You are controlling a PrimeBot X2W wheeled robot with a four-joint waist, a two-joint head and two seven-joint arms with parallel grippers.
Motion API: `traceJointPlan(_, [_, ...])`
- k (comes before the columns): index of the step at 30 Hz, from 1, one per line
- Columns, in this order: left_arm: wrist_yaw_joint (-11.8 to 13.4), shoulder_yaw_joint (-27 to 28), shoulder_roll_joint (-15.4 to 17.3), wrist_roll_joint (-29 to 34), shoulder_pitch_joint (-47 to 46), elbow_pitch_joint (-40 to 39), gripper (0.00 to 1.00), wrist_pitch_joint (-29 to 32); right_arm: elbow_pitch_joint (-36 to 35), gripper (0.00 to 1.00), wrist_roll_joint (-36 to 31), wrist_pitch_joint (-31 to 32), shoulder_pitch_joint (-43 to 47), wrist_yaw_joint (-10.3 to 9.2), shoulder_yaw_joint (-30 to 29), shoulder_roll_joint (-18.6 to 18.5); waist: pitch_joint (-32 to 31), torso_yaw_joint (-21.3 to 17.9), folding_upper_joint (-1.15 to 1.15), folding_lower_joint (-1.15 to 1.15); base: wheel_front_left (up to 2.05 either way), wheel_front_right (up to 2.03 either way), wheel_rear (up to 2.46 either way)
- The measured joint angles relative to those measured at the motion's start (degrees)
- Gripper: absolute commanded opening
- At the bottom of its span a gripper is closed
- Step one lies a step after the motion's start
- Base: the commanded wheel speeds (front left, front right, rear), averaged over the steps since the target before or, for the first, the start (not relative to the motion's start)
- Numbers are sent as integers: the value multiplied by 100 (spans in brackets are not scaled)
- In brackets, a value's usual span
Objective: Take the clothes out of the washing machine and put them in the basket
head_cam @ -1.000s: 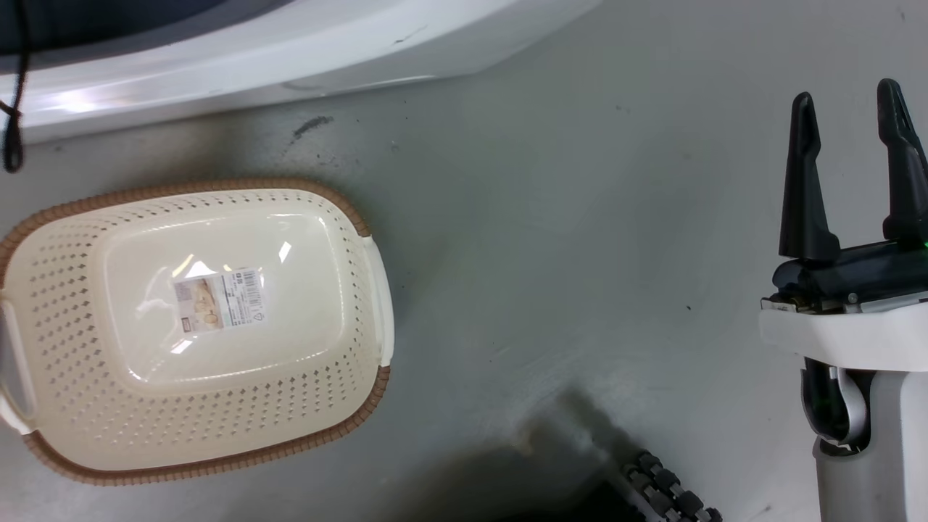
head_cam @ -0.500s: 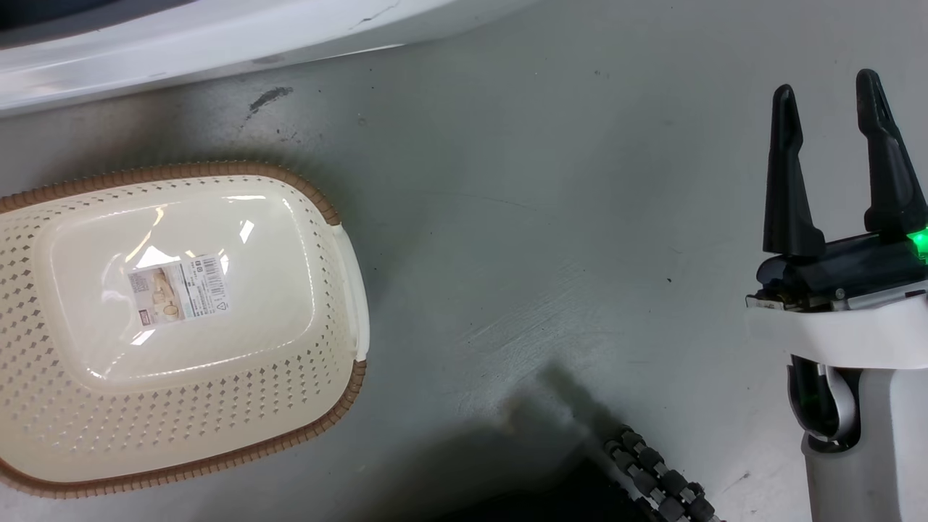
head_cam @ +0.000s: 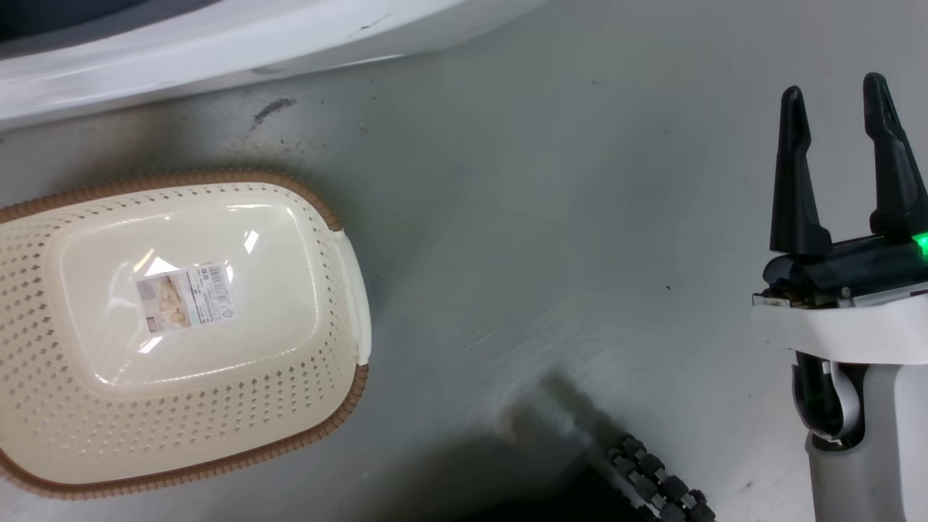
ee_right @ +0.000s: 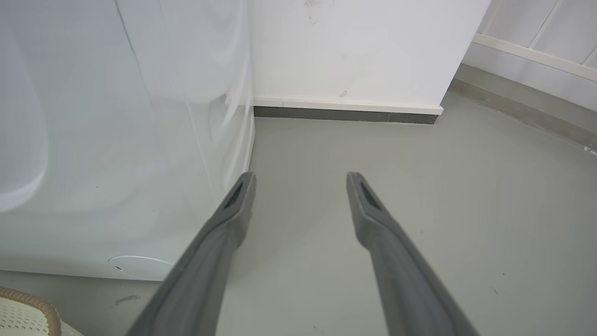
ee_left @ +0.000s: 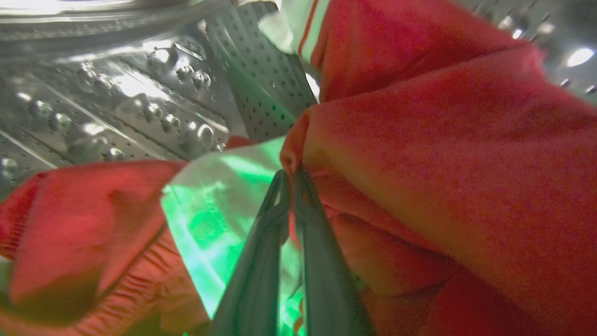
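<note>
Now: left hand [ee_left: 291, 175] pinched tight on a fold of the red clothes [ee_left: 443, 140], deep in the drum [ee_left: 140, 93].
Draw straight back, slowly, so trailing fabric clears the drum lip (more red cloth lies loose below). Empty basket [head_cam: 181, 475] sits on the grey floor [head_cam: 544, 217] near the washing machine [head_cam: 217, 51]; right hand [head_cam: 834, 83] spread, idle over the floor, white wall [ee_right: 350, 46] beyond.
</note>
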Motion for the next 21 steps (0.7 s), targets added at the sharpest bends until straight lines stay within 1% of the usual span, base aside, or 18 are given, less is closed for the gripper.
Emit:
traceJointPlan(3, [0, -8, 4, -155, 82, 40, 0, -407, 26, 100, -38, 1, 9, 0, -15, 0, -122, 42, 0, 0, 0, 0, 0])
traceJointPlan(8, [0, -47, -91, -387, 534, 87, 0, -1266, 76, 100, -200, 1, 116, 0, -74, 1, -446, 173, 0, 0, 0, 0, 0])
traceJointPlan(11, [0, -145, -131, -425, 871, 93, 0, -1817, 85, 100, -347, 1, 150, 0, -94, 2, -692, 286, 0, 0, 0, 0, 0])
traceJointPlan(12, [0, -145, -191, -535, 1106, 111, 0, -2197, 90, 100, -408, 1, 185, 0, -126, 3, -869, 370, 0, 0, 0, 0, 0])
traceJointPlan(14, [-1, -196, -246, -552, 1369, 113, 0, -2550, 116, 100, -479, 1, 276, 0, -127, 2, -1053, 458, 0, 0, 0, 0, 0])
traceJointPlan(21, [0, -324, -453, -743, 2318, -24, 0, -3526, 209, 100, -712, 0, 570, 0, -104, 4, -1706, 758, 0, -1, 0, 0, 0])
